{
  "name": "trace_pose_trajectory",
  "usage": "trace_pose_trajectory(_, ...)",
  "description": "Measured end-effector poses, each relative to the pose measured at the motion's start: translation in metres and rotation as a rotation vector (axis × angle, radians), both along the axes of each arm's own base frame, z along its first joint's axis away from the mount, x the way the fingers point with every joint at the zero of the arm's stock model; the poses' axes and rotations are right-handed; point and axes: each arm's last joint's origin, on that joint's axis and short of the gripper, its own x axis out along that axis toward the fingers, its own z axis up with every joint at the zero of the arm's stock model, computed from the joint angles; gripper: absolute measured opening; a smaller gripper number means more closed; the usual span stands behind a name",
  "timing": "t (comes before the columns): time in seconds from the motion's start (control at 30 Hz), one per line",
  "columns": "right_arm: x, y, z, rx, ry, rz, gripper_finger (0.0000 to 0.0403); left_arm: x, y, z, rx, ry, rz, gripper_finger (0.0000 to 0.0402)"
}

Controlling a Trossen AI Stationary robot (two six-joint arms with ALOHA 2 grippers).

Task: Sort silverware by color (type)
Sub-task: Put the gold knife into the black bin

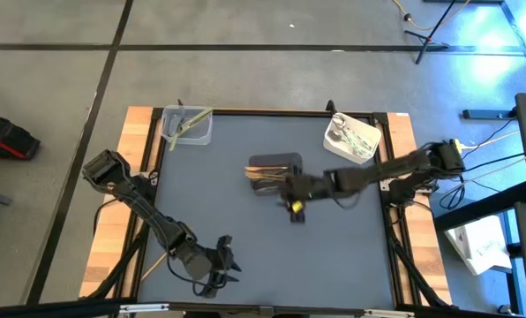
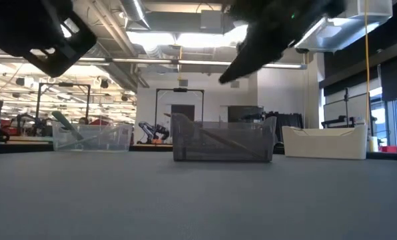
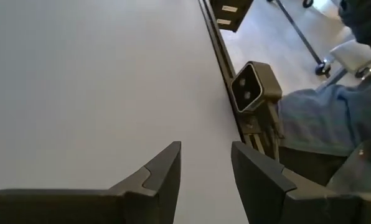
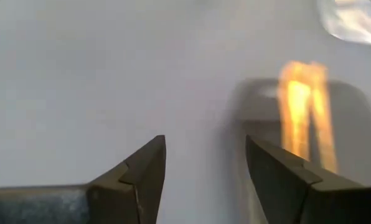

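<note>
1. Silverware sits sorted into three containers on the grey table (image 1: 245,256): orange utensils (image 1: 265,174) in the dark grey bin (image 1: 276,165) at centre, olive-green utensils (image 1: 190,122) in the clear bin (image 1: 185,126) at the far left corner, silver and white utensils (image 1: 349,137) in the white bin (image 1: 354,139) at the far right. One loose tan piece shows on the mat at the near left, beneath the left arm.
2. Orange pieces glow blurred in the right wrist view, lying side by side in the dark bin just beyond that arm's fingers.
3. Right gripper (image 4: 204,168) hangs above the mat just beside the dark bin, on its near side. Fingers are about half open with nothing between them.
4. Left gripper (image 3: 205,163) is parked low at the near left of the table, well apart from all bins. Fingers stand partly apart, holding nothing; only bare mat lies ahead.
5. Step in hand, judged: an orange piece looks freshly dropped in the centre bin, and the right arm is clear of it.
6. Next move, judged: put away the stray tan utensil. After that, both arms can retreat to rest; the sort looks close to finished.
</note>
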Motion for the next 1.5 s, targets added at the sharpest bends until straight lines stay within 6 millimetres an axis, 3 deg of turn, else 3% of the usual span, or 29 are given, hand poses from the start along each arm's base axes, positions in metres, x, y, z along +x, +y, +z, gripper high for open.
trace_pose_trajectory(0.27, -0.021, 0.096, -0.013, -0.027, -0.071, 0.197, 0.0208, 0.017, 0.013, 0.008, 0.068, -0.119, -0.031, 0.0141)
trace_pose_trajectory(0.5, -0.033, 0.143, -0.019, -0.069, -0.192, 0.256, 0.0209, 0.028, 0.029, 0.009, 0.052, -0.121, -0.012, 0.0147)
trace_pose_trajectory(0.67, -0.036, 0.147, -0.018, -0.077, -0.204, 0.268, 0.0209, 0.034, 0.037, 0.009, -0.031, -0.077, -0.079, 0.0179)
trace_pose_trajectory(0.83, -0.036, 0.146, -0.02, -0.082, -0.187, 0.265, 0.0209, 0.022, 0.045, 0.009, -0.207, 0.195, -0.148, 0.0191)
trace_pose_trajectory(1.1, -0.037, 0.146, -0.02, -0.082, -0.182, 0.265, 0.0209, -0.024, 0.041, 0.011, -0.224, 0.578, 0.06, 0.0187)
trace_pose_trajectory(1.5, -0.037, 0.146, -0.02, -0.081, -0.182, 0.265, 0.0209, -0.105, 0.02, 0.02, -0.152, 0.837, 0.412, 0.0186)
